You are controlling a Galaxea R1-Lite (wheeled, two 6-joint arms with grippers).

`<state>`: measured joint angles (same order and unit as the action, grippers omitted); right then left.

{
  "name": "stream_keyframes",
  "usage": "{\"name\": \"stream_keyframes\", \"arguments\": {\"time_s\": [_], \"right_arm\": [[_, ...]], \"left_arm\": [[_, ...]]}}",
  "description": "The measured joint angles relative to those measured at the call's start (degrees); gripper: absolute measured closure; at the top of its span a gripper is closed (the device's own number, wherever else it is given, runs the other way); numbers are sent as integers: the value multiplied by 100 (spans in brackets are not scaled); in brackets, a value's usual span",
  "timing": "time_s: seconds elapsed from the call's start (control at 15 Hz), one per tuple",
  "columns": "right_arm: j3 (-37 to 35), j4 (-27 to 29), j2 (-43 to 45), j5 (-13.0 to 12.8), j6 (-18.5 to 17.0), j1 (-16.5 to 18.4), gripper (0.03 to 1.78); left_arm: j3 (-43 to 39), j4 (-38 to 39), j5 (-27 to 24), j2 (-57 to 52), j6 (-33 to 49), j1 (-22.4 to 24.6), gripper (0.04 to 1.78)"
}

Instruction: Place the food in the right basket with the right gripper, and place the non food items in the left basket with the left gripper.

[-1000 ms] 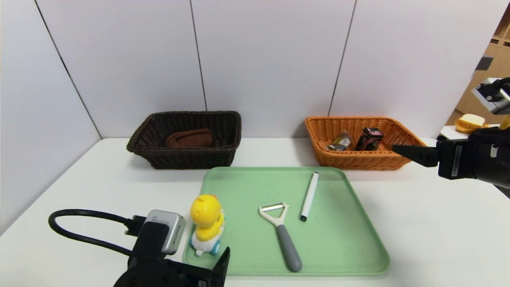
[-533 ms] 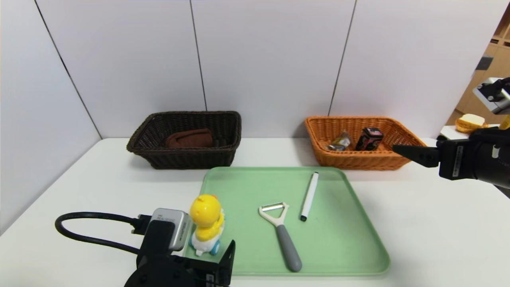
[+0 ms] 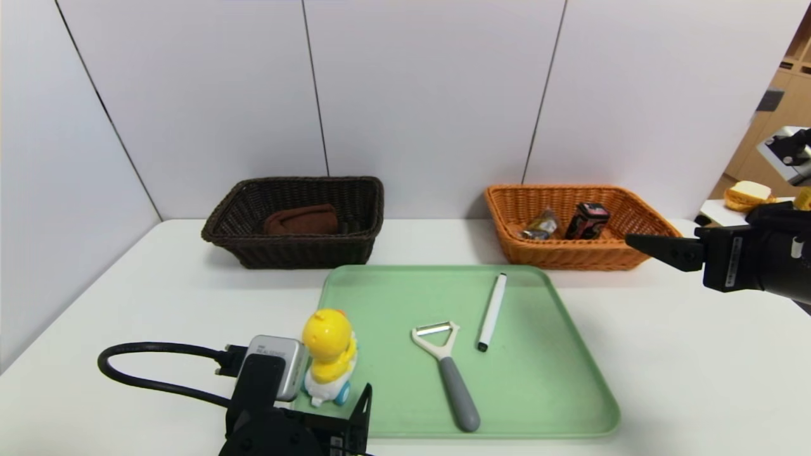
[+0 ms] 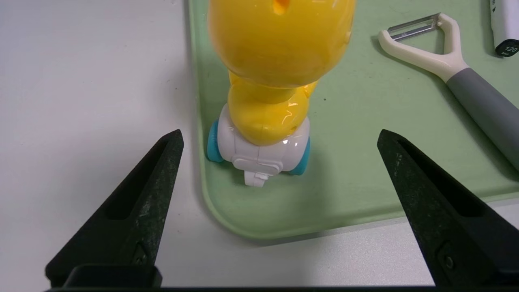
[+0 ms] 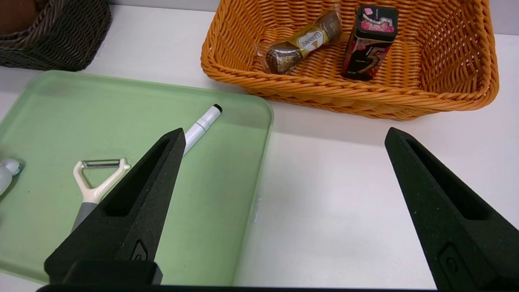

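Left gripper (image 4: 278, 140) sits at the bottom of the head frame, left of centre, with its jaws spread wide and holding nothing. Just beyond its tips, the yellow duck toy (image 3: 328, 354) stands upright on the left edge of the green tray (image 3: 545, 392). The peeler (image 3: 447, 372) and the white marker (image 3: 492, 311) lie on the tray's centre (near each other, not touching). Right gripper (image 5: 284, 136) hovers at the right edge of the head frame, beside the orange basket (image 3: 557, 253), jaws also spread and empty. That basket holds a wrapped candy (image 5: 300, 44) and a small dark box (image 5: 369, 42). The dark basket (image 3: 298, 250), upper left of the tray, contains a brown item (image 3: 301, 220).
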<state>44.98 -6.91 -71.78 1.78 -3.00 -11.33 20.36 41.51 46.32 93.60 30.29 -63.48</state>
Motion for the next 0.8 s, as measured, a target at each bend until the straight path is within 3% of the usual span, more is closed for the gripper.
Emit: {"name": "stream_keyframes", "arguments": {"time_s": [0.8], "right_arm": [[-98,5,127,96,5,0,11]], "left_arm": [[59,278,-10,245,-190,317,13]]}}
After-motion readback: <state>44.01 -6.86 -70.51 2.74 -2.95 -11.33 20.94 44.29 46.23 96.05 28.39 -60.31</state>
